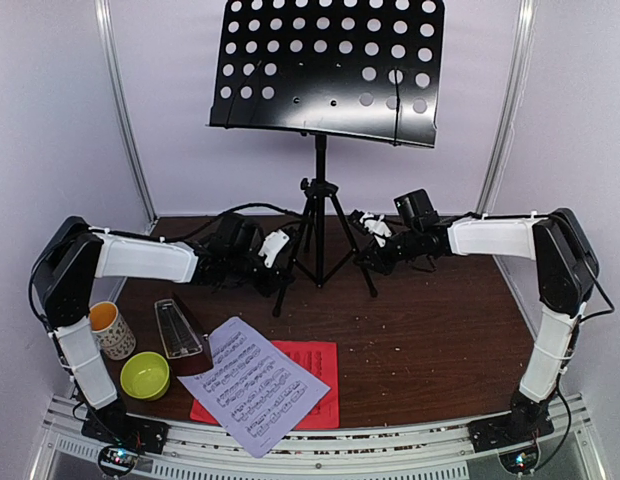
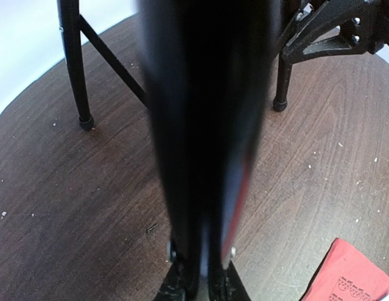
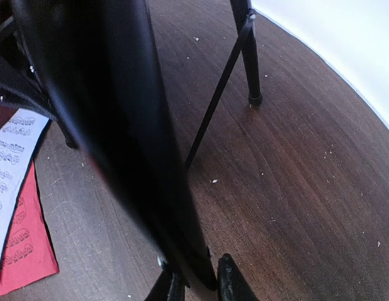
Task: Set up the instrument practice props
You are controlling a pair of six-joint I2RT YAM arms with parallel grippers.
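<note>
Left wrist view puts us right at the left gripper (image 2: 201, 283), whose two fingers are pinched on a black leg of the music stand (image 2: 201, 125). The leg runs up through the middle of that view, blurred by closeness. In the right wrist view we see the right gripper (image 3: 197, 283) clamped the same way on another leg, one finger (image 3: 231, 279) pressed against its side.

From the top view we find the stand upright at the far middle of the table (image 1: 440, 330), its perforated desk high above both arms. Nearer us, the white music sheet (image 1: 255, 385) lies askew over the red music sheet (image 1: 315, 380), its corner past the table's near edge. We see the metronome (image 1: 180, 335) just left of the sheets, then the bowl (image 1: 145, 375) and the mug (image 1: 112, 330) by the left arm.
</note>
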